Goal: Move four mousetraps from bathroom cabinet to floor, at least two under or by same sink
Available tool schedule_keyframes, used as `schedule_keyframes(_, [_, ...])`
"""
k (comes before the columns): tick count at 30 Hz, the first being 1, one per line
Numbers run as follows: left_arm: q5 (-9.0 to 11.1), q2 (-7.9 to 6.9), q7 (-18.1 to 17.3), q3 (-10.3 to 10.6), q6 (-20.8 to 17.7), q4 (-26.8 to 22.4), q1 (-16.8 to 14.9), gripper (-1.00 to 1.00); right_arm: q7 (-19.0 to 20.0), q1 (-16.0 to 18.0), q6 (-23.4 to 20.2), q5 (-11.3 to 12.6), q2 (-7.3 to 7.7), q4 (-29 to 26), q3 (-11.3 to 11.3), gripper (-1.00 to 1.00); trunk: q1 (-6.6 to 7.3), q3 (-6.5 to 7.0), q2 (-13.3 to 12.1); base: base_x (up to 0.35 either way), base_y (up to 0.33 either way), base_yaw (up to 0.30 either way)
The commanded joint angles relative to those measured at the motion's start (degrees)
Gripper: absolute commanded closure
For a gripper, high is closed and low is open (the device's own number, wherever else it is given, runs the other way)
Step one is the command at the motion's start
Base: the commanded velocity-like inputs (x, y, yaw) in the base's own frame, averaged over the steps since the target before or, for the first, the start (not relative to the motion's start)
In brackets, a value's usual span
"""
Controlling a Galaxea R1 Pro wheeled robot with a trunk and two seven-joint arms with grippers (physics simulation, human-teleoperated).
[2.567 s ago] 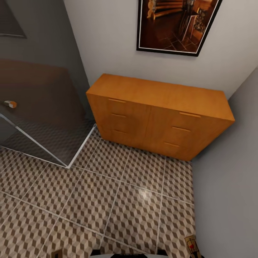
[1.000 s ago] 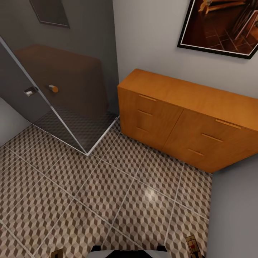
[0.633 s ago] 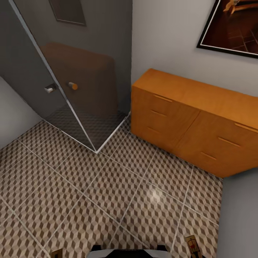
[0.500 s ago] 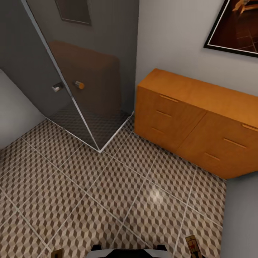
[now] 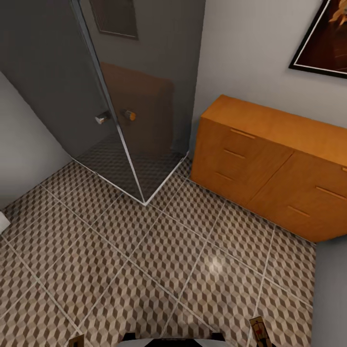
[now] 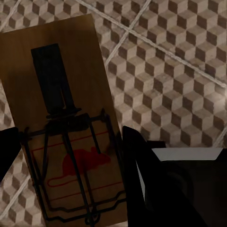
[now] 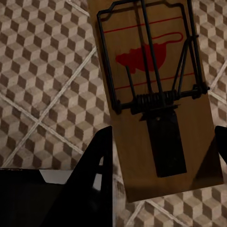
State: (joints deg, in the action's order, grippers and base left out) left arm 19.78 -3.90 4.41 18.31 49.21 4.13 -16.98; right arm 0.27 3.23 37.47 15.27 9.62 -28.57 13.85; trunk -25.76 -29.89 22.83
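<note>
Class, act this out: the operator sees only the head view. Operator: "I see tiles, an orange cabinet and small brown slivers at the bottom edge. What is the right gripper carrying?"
Observer: The right gripper has a mousetrap clamped between its fingers, above the bathroom floor.
Operator: And the left one?
Observer: The left gripper holds a second mousetrap the same way, one finger on each long side of the board.
Operator: Any markings on them?
Observer: Each board carries a red mouse print under its dark wire frame.
</note>
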Motion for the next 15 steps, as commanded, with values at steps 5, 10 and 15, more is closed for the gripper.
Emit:
schedule_keyframes(5, [-0.23,0.03,0.49,0.50,-0.58,0.18,-0.07,1.00,-1.38,0.02,0.25,0.72,0.05,0.00,0.39,1.00,-0.03,0.36,0.09,-0.019,0.213,0.133])
schedule_keyframes(10, [-0.19,0.03,0.50,0.50,-0.74,0.18,-0.07,1.00,-3.30,0.02,0.24,0.72,-0.01,0.06,0.39,1.00,-0.03,0.74,0.09,-0.002,0.254,0.202])
schedule_keyframes(15, [-0.18,0.03,0.51,0.50,-0.78,0.18,-0.07,1.00,-3.42,0.02,0.17,0.72,-0.03,0.09,0.39,1.00,-0.03,1.11,0.09,0.000,0.278,0.216])
